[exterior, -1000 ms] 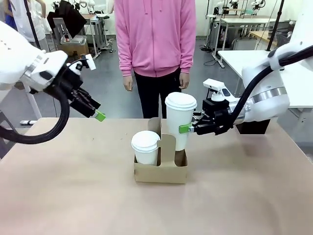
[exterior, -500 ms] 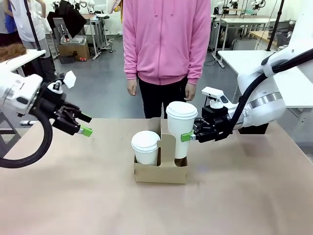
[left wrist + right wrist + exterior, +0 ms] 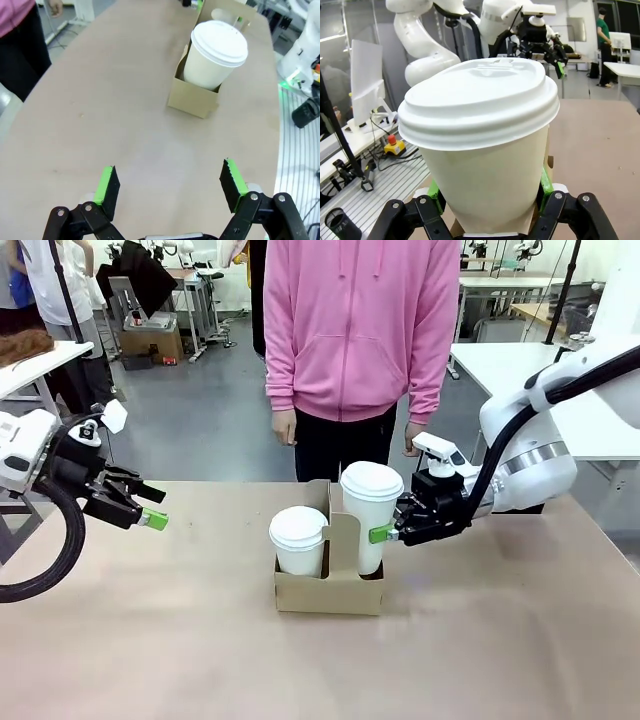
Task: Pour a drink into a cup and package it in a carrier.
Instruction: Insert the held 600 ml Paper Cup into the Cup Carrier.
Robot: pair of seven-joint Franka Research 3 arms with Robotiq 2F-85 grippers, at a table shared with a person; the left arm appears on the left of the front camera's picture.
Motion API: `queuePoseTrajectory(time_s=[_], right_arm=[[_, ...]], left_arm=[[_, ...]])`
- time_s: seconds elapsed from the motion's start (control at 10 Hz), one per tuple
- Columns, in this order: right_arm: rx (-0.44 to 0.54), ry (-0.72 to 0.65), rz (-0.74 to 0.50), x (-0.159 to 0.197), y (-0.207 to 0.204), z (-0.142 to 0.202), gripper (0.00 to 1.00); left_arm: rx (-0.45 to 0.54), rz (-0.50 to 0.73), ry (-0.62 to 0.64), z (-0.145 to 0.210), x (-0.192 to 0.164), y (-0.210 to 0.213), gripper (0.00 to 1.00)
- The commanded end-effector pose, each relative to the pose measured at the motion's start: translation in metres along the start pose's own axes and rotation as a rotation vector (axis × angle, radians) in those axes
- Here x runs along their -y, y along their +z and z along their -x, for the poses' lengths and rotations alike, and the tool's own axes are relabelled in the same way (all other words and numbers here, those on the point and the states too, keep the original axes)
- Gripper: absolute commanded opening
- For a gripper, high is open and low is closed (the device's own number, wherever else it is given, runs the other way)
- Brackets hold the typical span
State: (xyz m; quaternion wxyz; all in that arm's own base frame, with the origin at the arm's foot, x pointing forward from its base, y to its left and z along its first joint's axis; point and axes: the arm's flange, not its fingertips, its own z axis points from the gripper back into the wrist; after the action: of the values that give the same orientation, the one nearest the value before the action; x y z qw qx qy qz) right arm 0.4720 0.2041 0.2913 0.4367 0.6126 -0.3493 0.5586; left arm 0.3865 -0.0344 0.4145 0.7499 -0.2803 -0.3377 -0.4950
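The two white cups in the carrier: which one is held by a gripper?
The taller cup, in the compartment on the robot's right, sits between the right gripper's fingers. The shorter cup stands free.

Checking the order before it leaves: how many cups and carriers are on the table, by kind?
White lidded cups: 2, the shorter cup and the taller cup gripped by the right tool
Cardboard carrier: 1
Total: 3

a brown table [image 3: 150, 640] bears the cardboard carrier [image 3: 328, 590] near its middle.
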Motion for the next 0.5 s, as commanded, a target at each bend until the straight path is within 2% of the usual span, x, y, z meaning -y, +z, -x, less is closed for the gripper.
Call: queuePoseTrajectory(time_s=[0.0, 0.4], right_arm=[[-0.025, 0.046, -0.015, 0.006, 0.002, 0.009, 0.81], [-0.061, 0.063, -0.039, 0.013, -0.005, 0.030, 0.81]], left_arm=[[-0.003, -0.004, -0.008, 0.000, 0.000, 0.000, 1.00], [-0.003, -0.004, -0.008, 0.000, 0.000, 0.000, 1.00]])
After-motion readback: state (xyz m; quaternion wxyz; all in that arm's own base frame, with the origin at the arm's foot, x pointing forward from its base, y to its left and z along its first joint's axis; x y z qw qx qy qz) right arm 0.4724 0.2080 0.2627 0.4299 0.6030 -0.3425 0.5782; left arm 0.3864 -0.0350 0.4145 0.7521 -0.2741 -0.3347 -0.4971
